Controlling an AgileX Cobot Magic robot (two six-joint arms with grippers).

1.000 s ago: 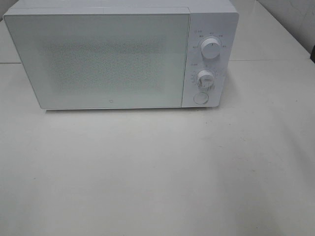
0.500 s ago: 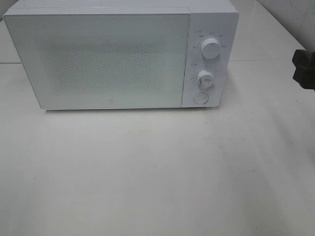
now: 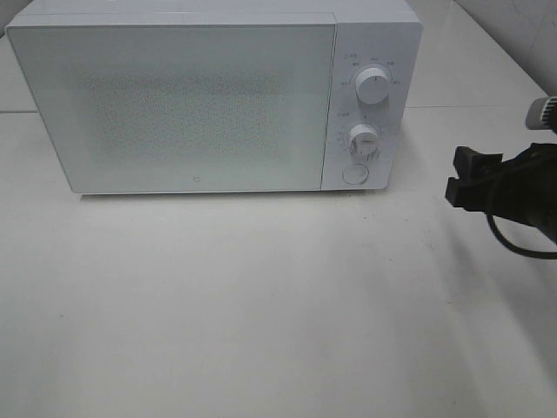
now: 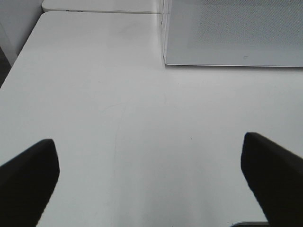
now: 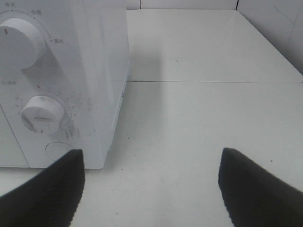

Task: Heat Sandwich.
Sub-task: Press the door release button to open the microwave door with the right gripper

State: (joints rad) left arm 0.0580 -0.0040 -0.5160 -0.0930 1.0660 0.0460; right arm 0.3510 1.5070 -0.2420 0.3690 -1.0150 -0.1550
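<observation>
The sandwich is not shown in any view; whether it lies behind the frosted, closed door (image 3: 174,104) of the microwave (image 3: 374,26) cannot be told, as nothing can be made out through the speckled panel.

The white microwave is set at the back of a white tabletop (image 3: 261,305). On its control strip, to the right of the door, an upper knob (image 3: 372,85) is placed above a lower knob (image 3: 364,139), and a round button (image 3: 354,174) is found just beneath them.

The right tool (image 3: 459,176), black, is seen to the right of the microwave, near the control strip but apart from it, at about the height of the round button. Its fingers (image 5: 42,194) are spread wide, and nothing is held between them; only bare tabletop is seen in the gap. From the right wrist camera, the two knobs and the microwave's side wall are shown close ahead of one finger.

The left tool (image 4: 149,142) is held over the tabletop in front of the microwave's lower left corner, well apart from it. Its two dark fingers are spread as wide as they are shown anywhere, and nothing is gripped.
</observation>
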